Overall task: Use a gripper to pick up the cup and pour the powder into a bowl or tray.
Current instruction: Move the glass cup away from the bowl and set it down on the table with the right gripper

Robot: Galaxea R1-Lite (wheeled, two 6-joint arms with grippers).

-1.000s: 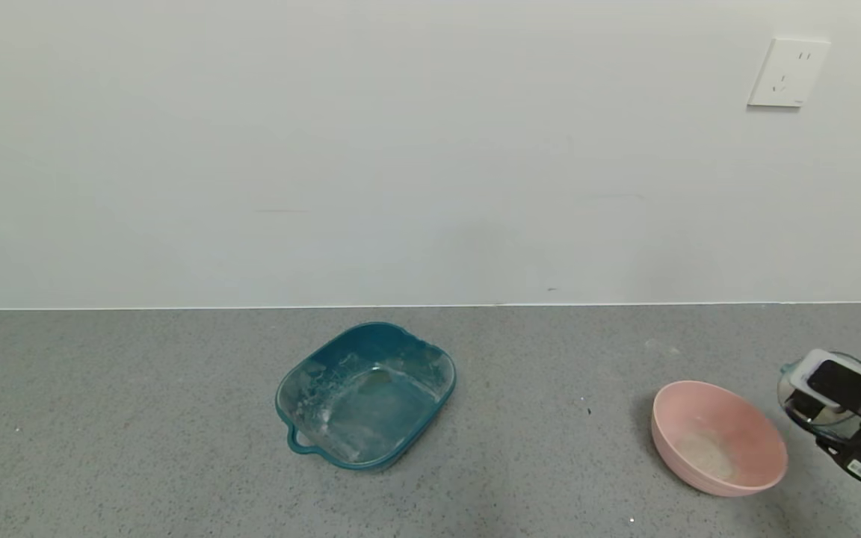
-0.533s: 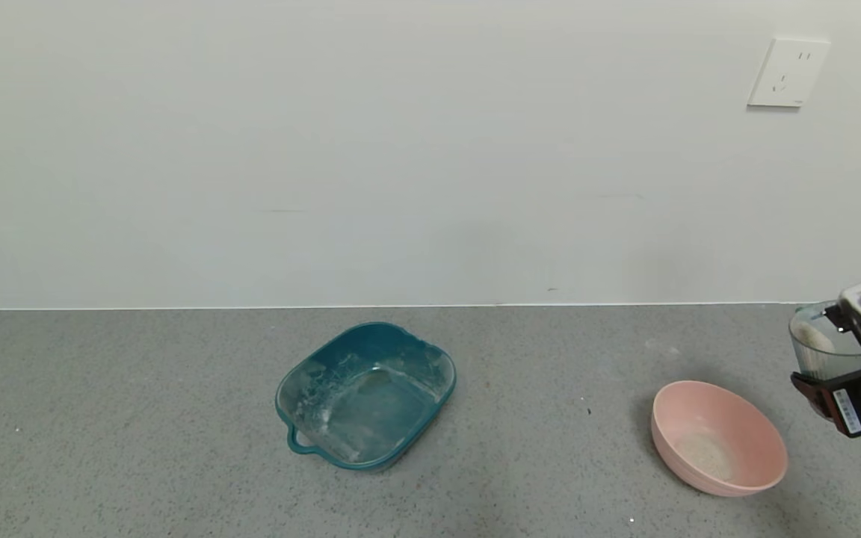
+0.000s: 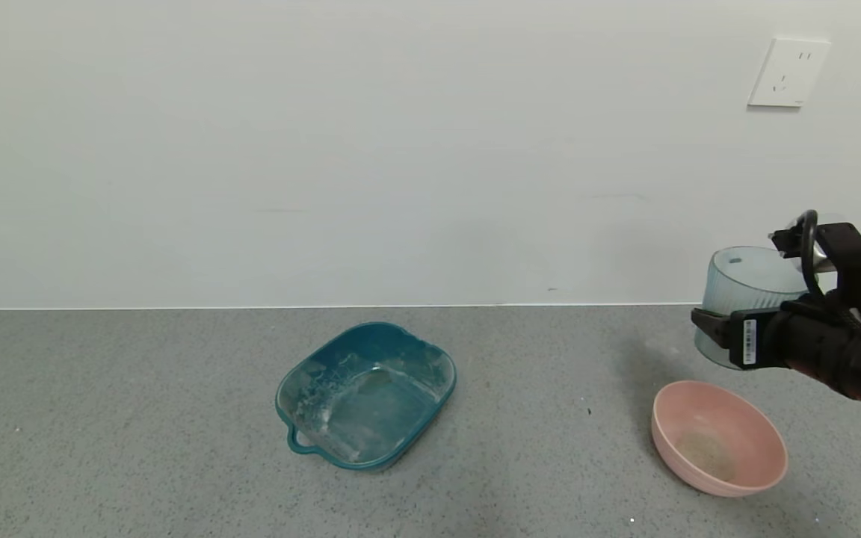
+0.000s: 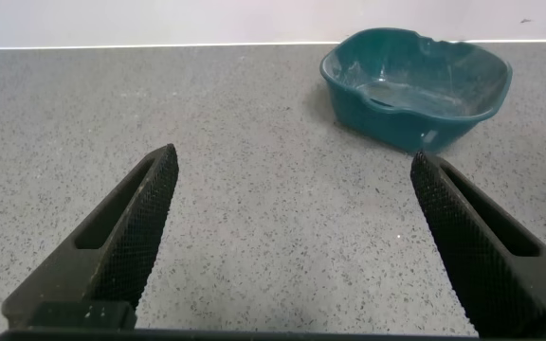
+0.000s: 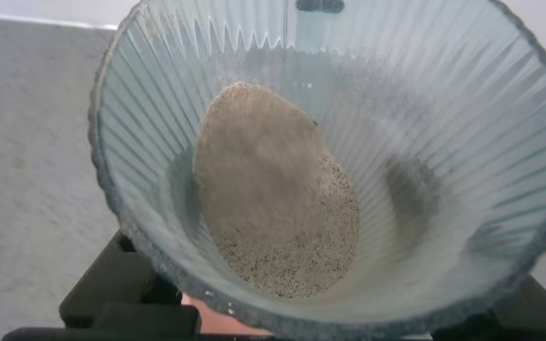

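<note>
1. Head view: the right tool reaches in from the right edge, raised above the grey bench. It is clamped on the cup, one black jaw running across the near side of the ribbed wall. The cup is nearly upright, so that its closed base faces down and its mouth points up. It hangs in the air above the pink bowl, slightly farther back and to the right. The bowl rests on the bench with a thin patch of powder in its bottom. The teal tray, dusted white inside, sits well apart to the left, its handle toward the near left. A white wall socket is on the wall above.

2. Left wrist view: the left tool hangs well above the bench with its two textured jaws spread wide apart and nothing between them. The teal tray stands farther off.

3. Right wrist view: the camera looks straight into the mouth of the cup. The powder lies as an oval heap against the ribbed inner wall, still inside the cup. The black jaws show just under the rim.
</note>
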